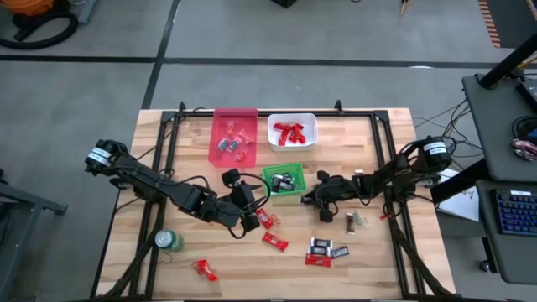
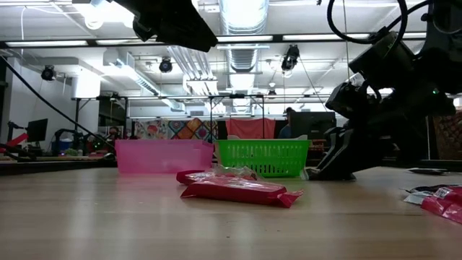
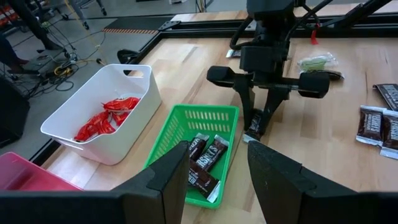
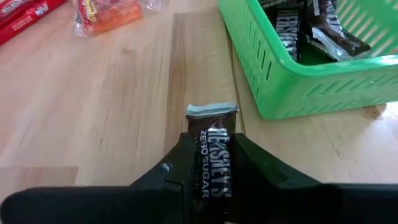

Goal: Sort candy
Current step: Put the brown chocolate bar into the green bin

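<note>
- Candy lay scattered over the wooden table and in three bins along its far side.
- The right gripper stood just beside the green bin, on its right in the high view, jaws clamped on a dark bar marked "Hershey's Zero Sugar"; the bar's end poked out past the fingertips, close above the wood.
- The left wrist view showed the same bar hanging upright between those fingers, at the green bin's corner.
- The left gripper hovered near the table's middle, in front of the green bin, its jaws apart and holding nothing.
- More dark bars lay inside the green bin.
- Red sweets filled the white bin; the pink bin held a mixed few.
- Loose red pieces lay near the left gripper, another red one toward the near edge.
- A cluster of dark and red wrappers sat in front of the right gripper.
- A green can stood near the left arm.
</note>
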You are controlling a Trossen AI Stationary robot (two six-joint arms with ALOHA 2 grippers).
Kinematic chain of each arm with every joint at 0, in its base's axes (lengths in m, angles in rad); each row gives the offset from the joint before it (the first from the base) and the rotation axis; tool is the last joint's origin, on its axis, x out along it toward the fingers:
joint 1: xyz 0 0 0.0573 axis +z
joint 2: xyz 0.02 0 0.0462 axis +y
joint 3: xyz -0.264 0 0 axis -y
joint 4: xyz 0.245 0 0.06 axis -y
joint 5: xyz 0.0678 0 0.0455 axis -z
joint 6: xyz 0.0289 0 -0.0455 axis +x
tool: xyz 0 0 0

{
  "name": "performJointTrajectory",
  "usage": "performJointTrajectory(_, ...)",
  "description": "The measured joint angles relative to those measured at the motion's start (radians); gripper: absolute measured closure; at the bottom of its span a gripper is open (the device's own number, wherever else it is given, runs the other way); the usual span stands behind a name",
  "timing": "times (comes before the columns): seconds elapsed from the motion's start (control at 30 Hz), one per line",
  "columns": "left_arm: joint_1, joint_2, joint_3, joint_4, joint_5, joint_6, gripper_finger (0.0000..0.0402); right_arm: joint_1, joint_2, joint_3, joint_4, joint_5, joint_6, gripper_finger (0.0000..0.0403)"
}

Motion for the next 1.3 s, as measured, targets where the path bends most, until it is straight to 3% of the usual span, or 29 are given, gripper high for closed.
performJointTrajectory(0.13,0.0,0.0,0.0,0.002,0.0,0.0,0.0254,0.0,-0.014,-0.002,0.005,-0.008,-0.003,0.0329)
performJointTrajectory(0.27,0.0,0.0,0.0,0.003,0.001,0.0,0.0254,0.002,-0.059,-0.003,0.0,-0.034,0.007,0.0362)
performJointTrajectory(0.53,-0.002,-0.001,0.0,0.002,0.007,0.01,0.0254,0.003,-0.267,-0.009,-0.048,-0.123,0.03,0.0363)
performJointTrajectory(0.73,-0.014,-0.017,0.0,-0.003,0.008,0.011,0.0254,0.002,-0.444,0.033,-0.137,-0.109,-0.012,0.0364)
performJointTrajectory(0.83,-0.019,-0.026,0.0,-0.008,0.008,0.011,0.0254,0.002,-0.48,0.085,-0.163,-0.045,-0.07,0.037)
performJointTrajectory(1.03,-0.03,-0.038,0.003,-0.024,0.009,0.011,0.0254,-0.014,-0.431,0.2,-0.217,0.148,-0.182,0.0372)
performJointTrajectory(1.2,-0.047,-0.049,0.043,-0.088,0.018,0.009,0.0254,-0.041,-0.333,0.271,-0.225,0.161,-0.189,0.0368)
performJointTrajectory(1.3,-0.058,-0.049,0.074,-0.144,0.024,0.008,0.0254,-0.057,-0.284,0.311,-0.259,0.159,-0.16,0.0341)
